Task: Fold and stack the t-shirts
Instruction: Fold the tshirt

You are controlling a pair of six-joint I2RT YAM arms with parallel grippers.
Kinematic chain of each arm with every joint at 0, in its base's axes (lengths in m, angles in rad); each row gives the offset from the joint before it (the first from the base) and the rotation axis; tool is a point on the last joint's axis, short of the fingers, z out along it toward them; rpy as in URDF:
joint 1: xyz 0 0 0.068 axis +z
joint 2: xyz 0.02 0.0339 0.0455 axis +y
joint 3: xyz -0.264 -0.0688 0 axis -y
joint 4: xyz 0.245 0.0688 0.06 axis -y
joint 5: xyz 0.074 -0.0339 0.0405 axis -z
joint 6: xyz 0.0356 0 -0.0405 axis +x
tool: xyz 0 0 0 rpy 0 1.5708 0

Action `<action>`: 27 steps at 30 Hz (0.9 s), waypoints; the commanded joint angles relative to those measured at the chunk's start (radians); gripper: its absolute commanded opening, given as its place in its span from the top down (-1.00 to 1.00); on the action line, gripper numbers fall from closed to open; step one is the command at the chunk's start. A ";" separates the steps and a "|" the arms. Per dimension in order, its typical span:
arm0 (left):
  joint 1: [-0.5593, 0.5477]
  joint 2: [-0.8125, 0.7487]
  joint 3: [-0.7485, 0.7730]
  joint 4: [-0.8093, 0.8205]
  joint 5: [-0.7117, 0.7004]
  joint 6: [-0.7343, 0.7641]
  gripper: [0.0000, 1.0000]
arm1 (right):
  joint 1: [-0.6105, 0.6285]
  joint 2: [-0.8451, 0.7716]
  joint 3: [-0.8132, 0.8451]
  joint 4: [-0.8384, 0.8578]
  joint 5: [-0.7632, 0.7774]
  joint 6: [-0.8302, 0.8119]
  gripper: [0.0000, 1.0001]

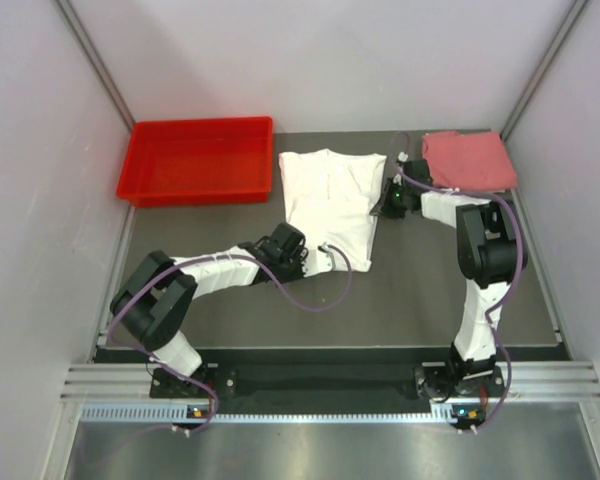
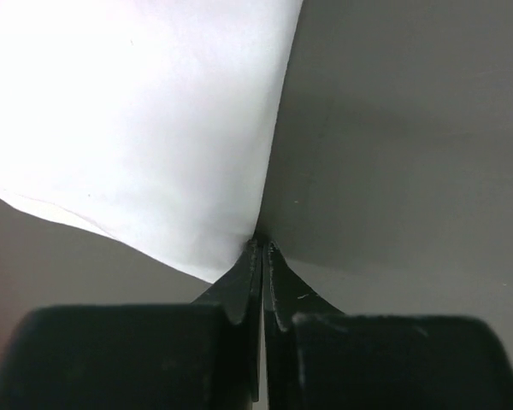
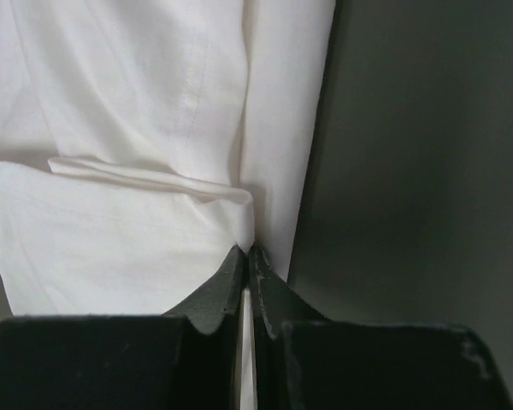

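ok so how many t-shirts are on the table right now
2. The white t-shirt lies mid-table, just right of the red bin. The pink-red t-shirt sits folded at the far right corner. Another could be hidden under either.

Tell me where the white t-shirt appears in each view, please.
Top external: white t-shirt lies mid-table, between red bin and pink-red t-shirt.
Left wrist: upper left, its corner pinched by the shut left fingers.
Right wrist: left and centre, its folded edge pinched by the shut right fingers.
Shared landmark: the dark table right of the cloth edge.
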 commanded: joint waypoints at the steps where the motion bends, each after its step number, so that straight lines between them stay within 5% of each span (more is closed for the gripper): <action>1: -0.007 0.013 -0.021 0.018 0.000 0.002 1.00 | -0.031 -0.048 0.014 0.030 0.025 -0.025 1.00; 7: -0.027 -0.018 -0.055 -0.013 0.042 0.025 1.00 | -0.051 -0.020 0.049 0.033 0.024 -0.036 0.96; 11: -0.027 -0.031 -0.049 -0.027 0.053 0.016 1.00 | -0.051 -0.049 0.037 -0.002 0.018 -0.048 0.03; 13: -0.029 -0.039 -0.027 -0.034 0.063 0.002 1.00 | -0.051 -0.127 -0.009 -0.025 0.009 -0.065 -0.13; 15: -0.029 -0.054 -0.006 -0.073 0.076 -0.006 1.00 | -0.045 -0.196 -0.085 -0.065 0.015 -0.079 -0.15; 18: -0.029 -0.087 0.022 -0.114 0.088 -0.018 0.44 | -0.028 -0.375 -0.251 -0.091 0.038 -0.065 -0.15; 22: -0.030 -0.136 0.036 -0.151 0.093 -0.003 0.10 | 0.020 -0.526 -0.467 -0.050 0.000 -0.001 -0.16; 27: -0.027 -0.151 0.011 -0.052 0.050 0.014 0.00 | 0.102 -0.612 -0.610 0.063 -0.033 0.078 -0.17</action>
